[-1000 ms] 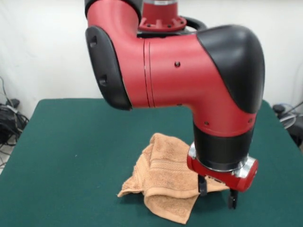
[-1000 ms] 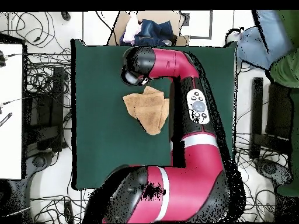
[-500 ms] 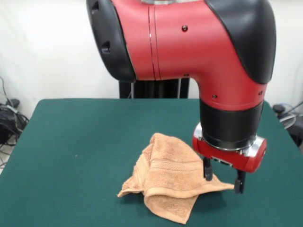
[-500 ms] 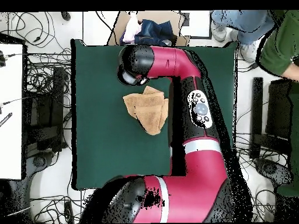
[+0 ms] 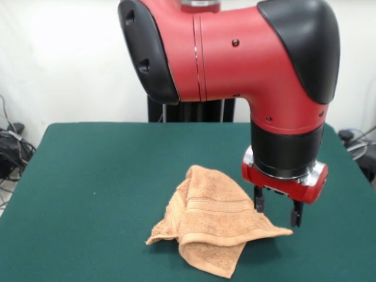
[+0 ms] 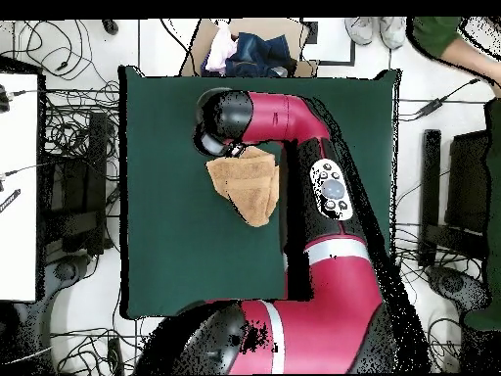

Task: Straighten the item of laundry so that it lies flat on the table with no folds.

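A robotics lab is showing here: a red and black robot arm (image 5: 247, 76) is reaching over a green cloth-topped table (image 5: 100, 176), cables (image 6: 59, 196) are sprawling across the white floor, and equipment is standing along both sides.

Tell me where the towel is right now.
In the front view the towel lies crumpled on the near, centre-right part of the green table, with the open gripper hovering just above its right-hand corner.
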Robot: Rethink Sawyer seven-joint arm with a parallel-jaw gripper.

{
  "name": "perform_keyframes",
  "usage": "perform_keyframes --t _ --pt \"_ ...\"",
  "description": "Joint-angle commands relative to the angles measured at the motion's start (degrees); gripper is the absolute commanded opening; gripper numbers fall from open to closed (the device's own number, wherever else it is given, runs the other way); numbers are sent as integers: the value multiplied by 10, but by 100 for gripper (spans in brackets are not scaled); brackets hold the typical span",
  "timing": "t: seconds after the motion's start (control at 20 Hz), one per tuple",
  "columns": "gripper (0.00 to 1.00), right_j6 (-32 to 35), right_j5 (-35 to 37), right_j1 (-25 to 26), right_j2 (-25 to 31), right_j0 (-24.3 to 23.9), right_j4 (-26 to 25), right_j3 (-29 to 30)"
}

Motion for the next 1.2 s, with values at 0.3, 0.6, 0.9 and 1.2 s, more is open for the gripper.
perform_keyframes --t 0.3,0.6,0.9,1.2 --pt "100 -19 -97 22 28 -10 -3 104" --pt "100 -28 -80 25 28 -5 1 81" --pt "100 -30 -78 28 30 -5 2 73" --pt "100 -24 -109 28 32 -9 -1 103"
